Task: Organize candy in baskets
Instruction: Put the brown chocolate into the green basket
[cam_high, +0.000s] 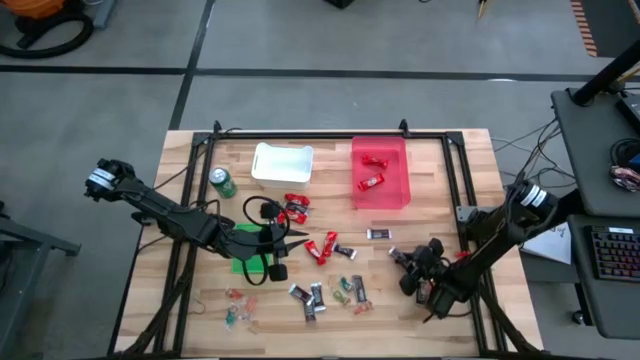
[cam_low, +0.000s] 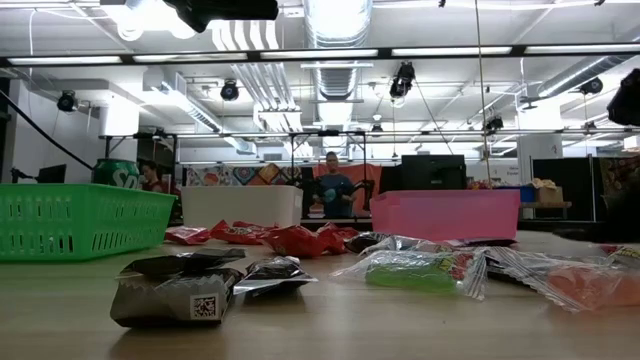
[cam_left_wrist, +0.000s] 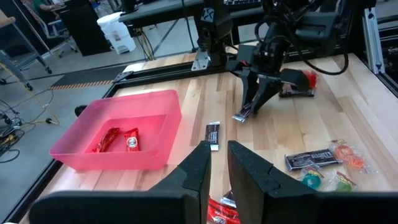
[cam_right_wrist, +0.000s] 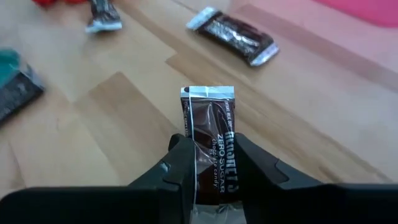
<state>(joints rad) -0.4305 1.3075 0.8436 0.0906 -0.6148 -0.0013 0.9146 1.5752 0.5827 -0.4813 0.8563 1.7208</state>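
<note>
Wooden slatted table (cam_high: 440, 160), workshop room behind, sweets scattered across the boards.
Translucent red plastic bin (cam_high: 380, 173) holds two red-wrapped bars (cam_high: 372, 172); white bin (cam_high: 281, 165) nearby; right gripper (cam_right_wrist: 208, 163) pinches a dark mini chocolate bar (cam_right_wrist: 211, 127); left gripper (cam_left_wrist: 216, 163) narrow, empty, over the boards beside the green basket (cam_low: 80, 220).

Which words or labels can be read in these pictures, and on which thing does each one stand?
"HERSHEY'S" and "ZERO SUGAR": on the dark mini bar between the right hand's fingers.
Smaller print under it: too blurred to read.
Square code on the dark wrapper in the low view: not readable.
Print on the red bars and the green can: too small to read.
</note>
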